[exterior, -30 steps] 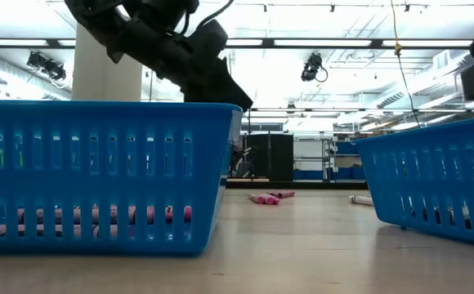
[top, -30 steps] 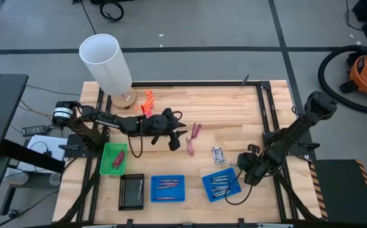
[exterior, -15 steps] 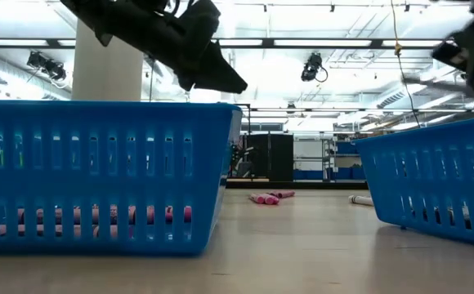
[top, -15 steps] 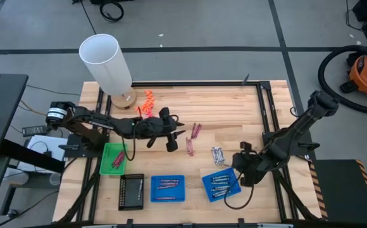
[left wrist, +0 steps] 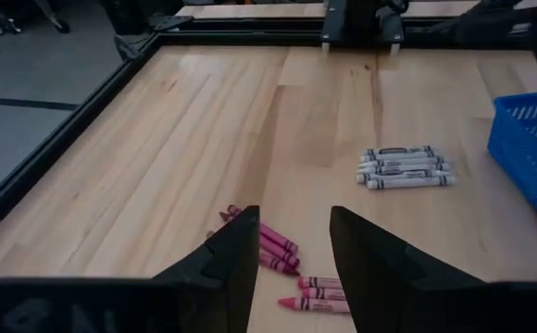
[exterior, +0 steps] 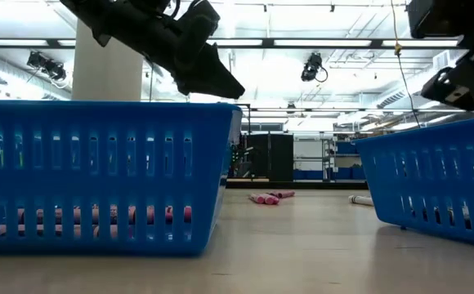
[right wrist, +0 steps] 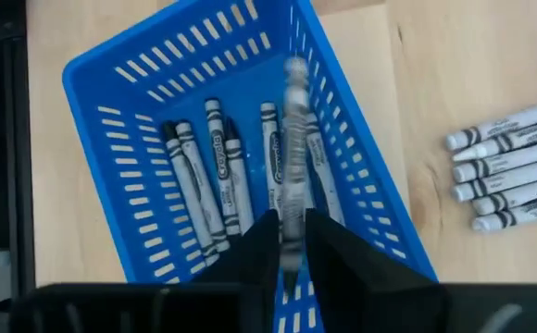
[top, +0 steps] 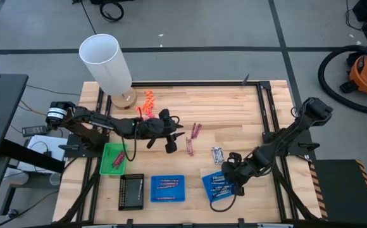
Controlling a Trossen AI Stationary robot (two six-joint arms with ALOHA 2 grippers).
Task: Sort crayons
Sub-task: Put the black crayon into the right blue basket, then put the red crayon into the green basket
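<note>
Right gripper (right wrist: 290, 242) releasing a grey paper-wrapped crayon (right wrist: 293, 139) over the blue slotted plastic basket (right wrist: 111, 97).
Jaws parting around it; dropped tilted, it could bounce off the rim onto the worktop. Left gripper (left wrist: 292, 242) is hovering open above magenta crayons (left wrist: 267, 245).

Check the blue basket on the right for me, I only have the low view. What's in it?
Observer: Grey crayons, lying on the floor of the blue basket. The right wrist view looks straight down into it.
Operator: Right gripper carrying one?
Observer: A blurred grey crayon shows at the right gripper, over that basket. Held or dropping, I cannot tell.
Operator: Left gripper?
Observer: The left gripper is open and empty, hanging above the magenta crayons on the table.
</note>
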